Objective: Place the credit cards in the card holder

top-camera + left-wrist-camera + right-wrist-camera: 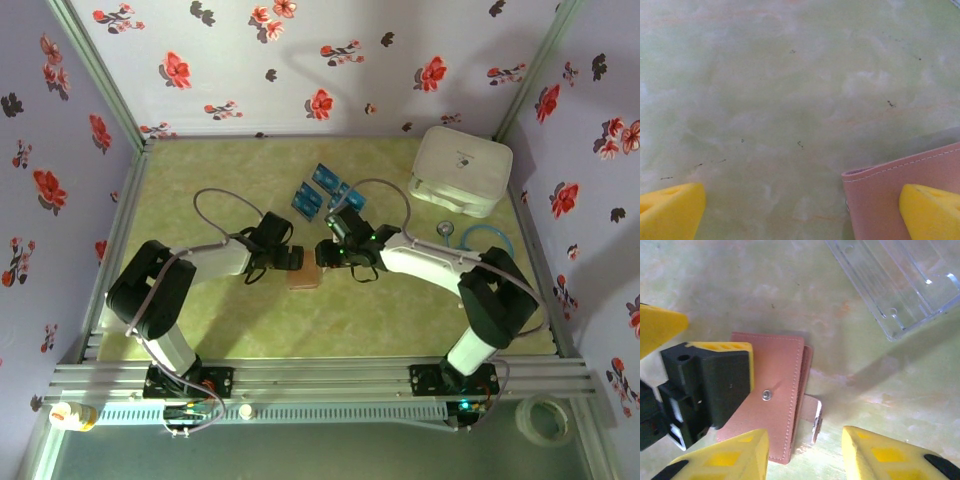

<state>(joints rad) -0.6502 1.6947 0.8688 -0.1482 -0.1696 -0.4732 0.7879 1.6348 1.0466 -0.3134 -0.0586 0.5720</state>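
**Mid-table: holder [303, 277] lying flat and shut**

Snap stud [767, 395] faces up, and the strap tab [813, 416] hangs loose at one edge.

Left gripper [800, 215]: jaws spread wide, nothing held. One finger sits over the holder's corner and the other over bare table [765, 100]. Whether it touches, cannot tell.

Right gripper [805, 455]: jaws apart, gripping nothing. It hovers at the tab edge, facing the left gripper across the holder.

Cards [322, 190] lie in a loose cluster farther back, well apart from the holder. A clear tray [895, 285] lies near the holder, not touching it. A white box [460, 170] stands back right.
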